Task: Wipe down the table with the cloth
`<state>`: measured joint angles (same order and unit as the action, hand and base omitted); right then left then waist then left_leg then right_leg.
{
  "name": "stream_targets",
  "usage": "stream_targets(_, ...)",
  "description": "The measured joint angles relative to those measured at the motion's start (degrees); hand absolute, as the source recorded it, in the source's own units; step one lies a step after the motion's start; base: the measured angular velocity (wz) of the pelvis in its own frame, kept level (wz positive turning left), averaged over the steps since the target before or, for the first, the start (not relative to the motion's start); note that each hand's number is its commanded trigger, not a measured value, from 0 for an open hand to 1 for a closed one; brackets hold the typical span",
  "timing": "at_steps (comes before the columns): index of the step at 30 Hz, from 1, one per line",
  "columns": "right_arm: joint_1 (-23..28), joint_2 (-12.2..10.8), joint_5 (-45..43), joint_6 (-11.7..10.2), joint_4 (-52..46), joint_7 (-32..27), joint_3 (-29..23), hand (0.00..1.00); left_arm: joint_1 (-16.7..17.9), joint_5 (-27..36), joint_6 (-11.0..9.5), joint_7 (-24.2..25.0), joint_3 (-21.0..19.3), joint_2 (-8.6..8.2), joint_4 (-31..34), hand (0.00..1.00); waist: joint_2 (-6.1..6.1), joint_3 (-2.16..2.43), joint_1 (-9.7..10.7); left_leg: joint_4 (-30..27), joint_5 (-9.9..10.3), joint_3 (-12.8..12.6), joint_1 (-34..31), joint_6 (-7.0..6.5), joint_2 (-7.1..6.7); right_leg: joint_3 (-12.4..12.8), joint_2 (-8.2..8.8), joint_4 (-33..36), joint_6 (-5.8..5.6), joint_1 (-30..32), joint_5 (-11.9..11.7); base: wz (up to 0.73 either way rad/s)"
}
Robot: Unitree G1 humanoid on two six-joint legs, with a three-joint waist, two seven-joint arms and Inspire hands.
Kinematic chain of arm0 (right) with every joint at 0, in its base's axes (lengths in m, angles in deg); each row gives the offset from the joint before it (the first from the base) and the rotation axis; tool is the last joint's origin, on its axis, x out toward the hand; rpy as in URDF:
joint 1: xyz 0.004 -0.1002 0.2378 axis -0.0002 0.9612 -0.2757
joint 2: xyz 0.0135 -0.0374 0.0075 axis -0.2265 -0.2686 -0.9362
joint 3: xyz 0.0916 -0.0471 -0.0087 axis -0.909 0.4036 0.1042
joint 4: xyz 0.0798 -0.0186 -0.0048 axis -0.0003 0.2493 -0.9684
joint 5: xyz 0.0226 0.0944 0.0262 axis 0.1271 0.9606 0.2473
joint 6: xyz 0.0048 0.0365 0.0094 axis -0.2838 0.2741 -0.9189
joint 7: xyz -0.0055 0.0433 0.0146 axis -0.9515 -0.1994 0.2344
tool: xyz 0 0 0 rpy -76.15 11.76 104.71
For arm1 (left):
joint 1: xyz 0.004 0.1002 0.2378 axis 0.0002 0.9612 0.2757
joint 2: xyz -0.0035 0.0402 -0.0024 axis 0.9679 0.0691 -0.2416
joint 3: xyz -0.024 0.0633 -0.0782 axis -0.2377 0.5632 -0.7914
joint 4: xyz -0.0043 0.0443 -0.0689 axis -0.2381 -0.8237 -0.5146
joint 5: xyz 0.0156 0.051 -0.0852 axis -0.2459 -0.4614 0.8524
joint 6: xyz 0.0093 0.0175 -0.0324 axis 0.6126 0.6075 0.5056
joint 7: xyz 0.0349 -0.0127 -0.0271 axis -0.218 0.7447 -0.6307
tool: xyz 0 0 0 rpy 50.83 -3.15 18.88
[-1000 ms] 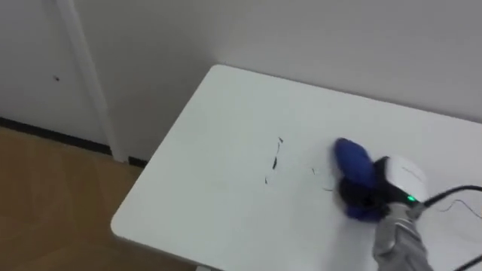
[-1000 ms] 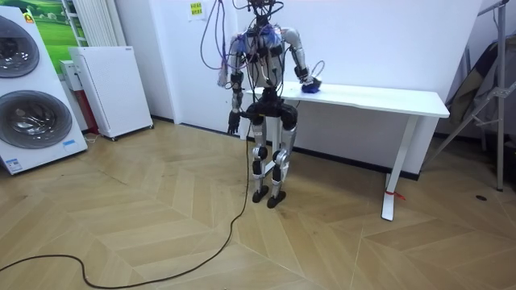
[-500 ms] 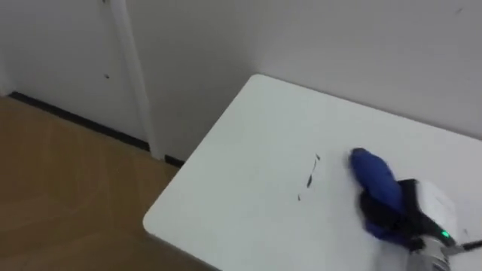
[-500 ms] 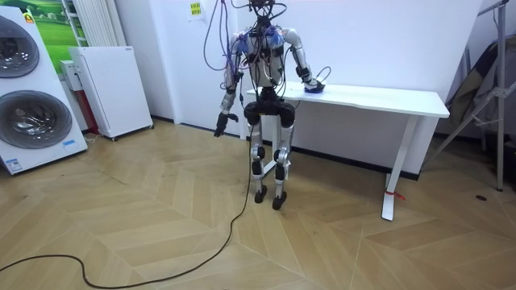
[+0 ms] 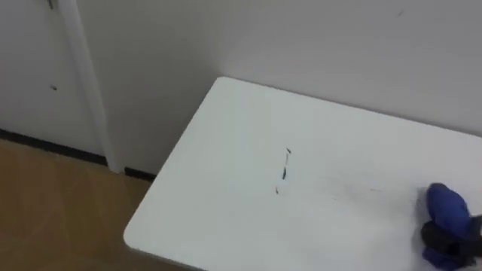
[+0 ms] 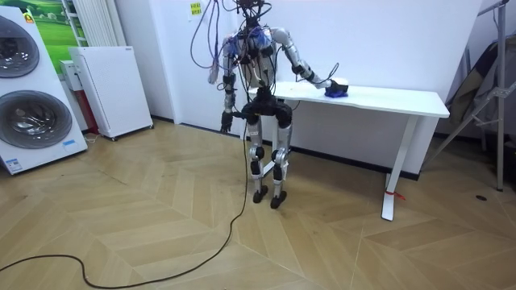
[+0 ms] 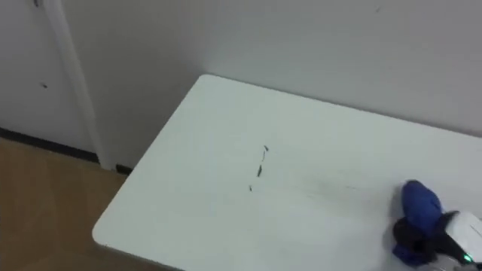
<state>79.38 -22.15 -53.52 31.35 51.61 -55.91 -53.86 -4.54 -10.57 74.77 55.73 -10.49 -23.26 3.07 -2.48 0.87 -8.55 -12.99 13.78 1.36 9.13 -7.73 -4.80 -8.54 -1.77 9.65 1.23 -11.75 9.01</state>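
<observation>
A white table [image 5: 218, 196] stands against the wall, with its left end in front of me. Thin dark marks [image 5: 285, 169] streak its top near the middle. A blue cloth [image 5: 446, 211] lies on the table to the right of the marks, and my right hand [image 5: 446, 242] sits on its near side with dark fingers curled round it. In the room view I stand at the table's left end with my right arm stretched out over the top to the cloth [image 6: 335, 91]. My left hand [image 6: 227, 122] hangs by my side.
The wall runs close behind the table, and a white door frame [image 5: 86, 83] stands at the left above the wooden floor [image 5: 53, 211]. In the room view, a white cabinet [image 6: 109, 89] and washing machines [image 6: 28, 97] stand on the left and a tripod [image 6: 484, 105] on the right.
My right hand has slid the blue cloth to the right along the table, away from the dark marks. My left arm has moved only a little. The eye view has shifted.
</observation>
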Motion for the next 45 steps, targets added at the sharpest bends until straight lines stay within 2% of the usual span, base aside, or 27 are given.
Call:
stream_targets(2, -0.74, -4.29, -7.98, 2.66, -9.75, 4.48, 11.24, 1.0, -1.34, 0.04, 0.62, 0.0, 3.22, -0.31, -0.52, 0.0, 0.35, -0.39, -1.18, -1.71, 1.06, 2.48, -0.87, 0.2, 0.08, -3.27, -0.66, 1.21, 0.55, 1.3, -0.06, -0.6)
stream_targets(4, -3.34, -6.85, -12.37, 2.86, -11.98, 7.04, 16.39, 1.0, -2.78, 0.03, -0.01, -0.01, 4.68, -0.81, -0.2, 0.0, 0.49, -0.83, -2.68, -3.86, 1.84, 3.12, -1.99, 0.27, 0.36, -3.89, -0.68, 4.28, 0.94, 2.95, 1.26, -0.01)
stream_targets(5, -5.91, -8.55, -13.43, 2.89, -11.19, 8.09, 17.49, 1.0, -3.87, -0.06, -0.58, -0.06, 4.82, -1.29, 0.03, 0.0, 0.54, -1.61, -3.54, -5.25, 2.09, 3.35, -2.76, 0.43, 0.64, -4.35, 0.12, 9.42, -0.3, 5.26, 3.26, 0.29)
stream_targets(6, -7.26, -8.95, -13.32, 2.78, -10.25, 8.18, 17.73, 1.0, -4.34, 0.03, -0.74, -0.17, 5.1, -1.45, 0.08, 0.0, 0.63, -1.87, -4.43, -5.63, 2.16, 3.27, -3.11, 0.55, 0.85, -4.49, 0.88, 12.95, -1.47, 7.15, 4.38, 0.27)
stream_targets(7, -9.52, -8.84, -13.13, 2.57, -8.79, 8.37, 17.8, 1.0, -4.79, 0.37, -1.07, -0.21, 6.36, -1.45, 0.28, 0.0, 0.79, -2.05, -5.47, -6.81, 2.52, 3.05, -4.14, 0.86, 1.03, -4.76, 4.32, 19.17, -2.41, 10.98, 5.87, 0.25)
stream_targets(8, -11.14, -8.4, -12.26, 1.66, -6.7, 7.78, 17.52, 1.0, -4.65, 1.55, -1.41, -0.31, 6.98, -1.08, 0.77, 0.0, 0.83, -2.08, -6.07, -8.04, 3.17, 1.63, -5.49, 1.31, 1.8, -5.72, 9.23, 22.75, -3.78, 12.77, 6.85, 0.27)
stream_targets(9, -12.08, -8.32, -11.27, 0.96, -5.41, 7.05, 17.42, 1.0, -4.68, 1.89, -1.52, -0.35, 6.82, -0.77, 0.78, 0.0, 0.71, -2.27, -6.18, -8.35, 3.33, 0.73, -5.76, 1.61, 2.39, -5.88, 11.44, 23.45, -4.18, 13.29, 7.15, 0.35)
stream_targets(10, -13.18, -8.24, -9.09, -0.48, -3.07, 5.7, 17.4, 1.0, -4.58, 2.37, -1.57, -0.42, 6.66, 0.07, 0.8, 0.0, 0.6, -2.34, -6.26, -8.59, 3.75, -1.08, -6.29, 2.5, 4.16, -5.54, 14.95, 23.43, -4.52, 13.9, 7.08, 0.35)
stream_targets(11, -13.69, -8.0, -6.27, -2.12, -1.51, 4.32, 17.37, 1.0, -4.58, 2.34, -1.77, -0.41, 6.31, 0.96, 0.99, 0.0, 0.46, -2.31, -6.19, -8.89, 4.27, -3.0, -6.81, 3.67, 6.27, -5.08, 17.07, 21.56, -5.4, 13.89, 6.33, 0.35)
stream_targets(14, -13.54, -7.61, 0.85, -8.3, 1.74, 0.61, 17.25, 1.0, -5.23, 2.23, -3.1, -0.03, 3.15, 3.59, 1.29, 0.0, 0.03, -2.13, -5.92, -10.18, 4.98, -2.77, -8.34, 6.88, 10.52, -3.54, 19.64, 12.59, -6.83, 11.22, 1.85, 0.39)
stream_targets(17, -11.0, -7.44, 4.87, -13.02, 3.48, -2.02, 13.65, 1.0, -7.05, -1.18, -3.19, 0.47, 0.61, 7.0, 1.37, 0.0, -1.66, -1.35, -3.62, -10.91, 4.75, 0.45, -9.54, 10.2, 12.32, -5.99, 20.44, 1.56, -8.01, 6.29, -4.21, 0.82)
stream_targets(19, -8.79, -6.33, 7.1, -13.33, 3.51, -4.62, 11.62, 1.0, -7.75, -3.95, -1.43, 0.5, -0.54, 8.98, 2.57, 0.0, -2.74, -1.38, -2.2, -11.49, 4.59, 0.34, -9.69, 12.92, 14.03, -7.6, 19.05, 0.3, -8.11, 5.94, -8.0, 0.65)
stream_targets(20, -7.41, -4.82, 7.53, -13.19, 3.99, -5.93, 10.48, 1.0, -7.66, -4.56, -0.32, 0.38, -1.16, 9.78, 3.29, 0.0, -2.63, -1.02, -2.06, -12.05, 4.91, 0.06, -9.6, 14.9, 15.55, -8.95, 17.59, 1.93, -10.82, 6.08, -7.06, 0.15)
stream_targets(21, -6.59, -2.41, 7.24, -12.69, 4.93, -6.7, 9.97, 1.0, -7.34, -4.36, 0.27, 0.45, -1.18, 9.57, 3.45, 0.0, -1.13, -0.16, -2.18, -11.62, 4.49, -0.56, -9.1, 16.95, 18.44, -9.08, 15.06, 3.32, -11.17, 6.06, -4.79, 0.0)
stream_targets(23, -5.96, 0.45, 6.99, -11.7, 5.32, -7.02, 8.95, 1.0, -7.4, -3.29, 0.13, 0.45, -0.98, 8.28, 3.99, 0.0, 0.23, 0.09, -1.56, -8.47, 2.29, -1.3, -8.05, 19.91, 21.63, -10.94, 12.65, 5.8, -10.49, 6.91, -1.49, 0.0)
stream_targets(25, -6.31, 1.94, 6.63, -10.39, 5.31, -7.01, 8.7, 1.0, -7.41, -2.5, -0.66, 0.44, -0.33, 5.97, 3.81, 0.0, 0.6, -0.1, -0.52, -6.16, -1.13, -2.98, -7.37, 19.84, 23.19, -12.01, 11.73, 9.37, -8.78, 8.87, 1.08, 0.13)
stream_targets(28, -8.2, 0.51, 3.95, -7.68, 4.62, -4.99, 8.74, 1.0, -7.53, -2.43, -1.9, 0.27, 0.58, 1.92, 3.03, 0.0, 0.41, -0.39, -0.29, -5.53, -3.77, -5.88, -6.54, 17.91, 23.22, -10.69, 10.15, 12.11, -6.93, 10.87, 4.27, -0.12)
stream_targets(31, -11.23, -3.57, 1.47, -3.62, 2.27, -1.25, 9.58, 1.0, -7.66, -0.91, -1.87, 0.23, 2.33, 0.46, 1.19, 0.0, 0.45, -0.49, -1.61, -5.71, -3.6, -8.23, -6.36, 17.67, 22.73, -7.58, 6.69, 12.4, -4.48, 12.78, 4.75, -0.43)
stream_targets(33, -12.97, -5.1, 0.2, -2.1, 1.47, 0.92, 10.04, 1.0, -7.03, -0.64, -1.0, 0.23, 2.35, -0.29, 1.08, 0.0, 0.6, -0.59, -2.89, -5.69, -2.75, -8.24, -6.21, 16.61, 20.82, -5.5, 5.4, 12.02, -3.13, 13.9, 4.17, -0.56)
stream_targets(35, -16.18, -5.03, 0.13, -1.68, 1.09, 4.16, 11.26, 1.0, -5.82, 0.34, -0.27, 0.24, 2.36, -0.41, 1.1, 0.0, 1.47, -1.28, -2.81, -4.64, -1.44, -8.22, -6.58, 15.53, 17.13, -3.7, 4.32, 10.71, -1.76, 14.95, 2.74, -0.48)
stream_targets(36, -16.27, -4.9, 0.13, -1.89, 0.72, 4.66, 11.25, 1.0, -5.71, 0.98, -0.1, 0.23, 2.36, -0.41, 1.16, 0.0, 1.79, -1.45, -2.73, -4.01, -1.16, -8.23, -6.56, 15.48, 16.21, -3.51, 4.08, 10.09, -1.72, 14.98, 2.43, -0.31)
stream_targets(38, -16.47, -4.26, 0.6, -4.39, 0.51, 4.87, 10.94, 1.0, -4.14, 4.16, 0.13, -0.42, 2.31, -0.08, 3.0, 0.0, 2.67, -1.43, -2.59, -1.64, -0.87, -8.03, -6.53, 14.39, 13.81, -1.83, 3.21, 9.02, -0.86, 15.83, 1.26, -0.34)
stream_targets(40, -15.07, -3.34, 0.96, -7.89, 1.08, 3.56, 10.89, 1.0, -2.65, 5.51, -0.61, -0.69, 2.13, 0.01, 4.25, 0.0, 3.55, -1.47, -1.71, -0.88, -0.97, -6.74, -6.42, 14.29, 13.55, -1.92, 3.13, 8.95, -0.36, 15.79, 0.97, 0.04)
stream_targets(41, -13.76, -2.77, 1.18, -10.08, 1.4, 2.12, 10.38, 1.0, -1.75, 5.85, -0.96, -0.67, 1.67, 0.01, 4.15, 0.0, 3.6, -1.01, -0.52, -0.77, -1.2, -5.53, -6.42, 13.95, 12.94, -2.46, 3.6, 8.8, -0.53, 15.41, 1.13, 0.33)
stream_targets(42, -12.94, -2.57, 1.18, -11.5, 1.75, 1.36, 9.34, 1.0, -1.42, 5.74, -1.18, -0.66, 1.16, -0.02, 4.14, 0.0, 3.7, -0.97, 0.51, -0.73, -1.43, -5.12, -6.3, 13.64, 12.5, -2.79, 3.94, 8.31, -0.67, 14.93, 1.2, 0.75)
stream_targets(44, -6.49, -1.14, 1.84, -14.67, 2.03, -3.31, 1.15, 1.0, 0.08, 3.65, -1.73, -0.53, -2.87, 0.09, 4.56, 0.0, 2.65, -0.71, 3.94, 0.36, -2.67, -5.18, -5.62, 11.75, 9.87, -2.43, 5.38, 6.54, -2.01, 12.42, 1.68, 1.09)
stream_targets(45, -4.45, -0.5, 2.47, -14.93, 2.03, -4.81, -1.31, 1.0, 0.45, 2.65, -1.64, -0.56, -4.38, 0.15, 5.04, 0.0, 2.36, -0.55, 4.1, 0.83, -2.88, -5.2, -5.19, 11.43, 9.41, -2.32, 5.75, 6.22, -2.36, 11.75, 1.89, 0.81)
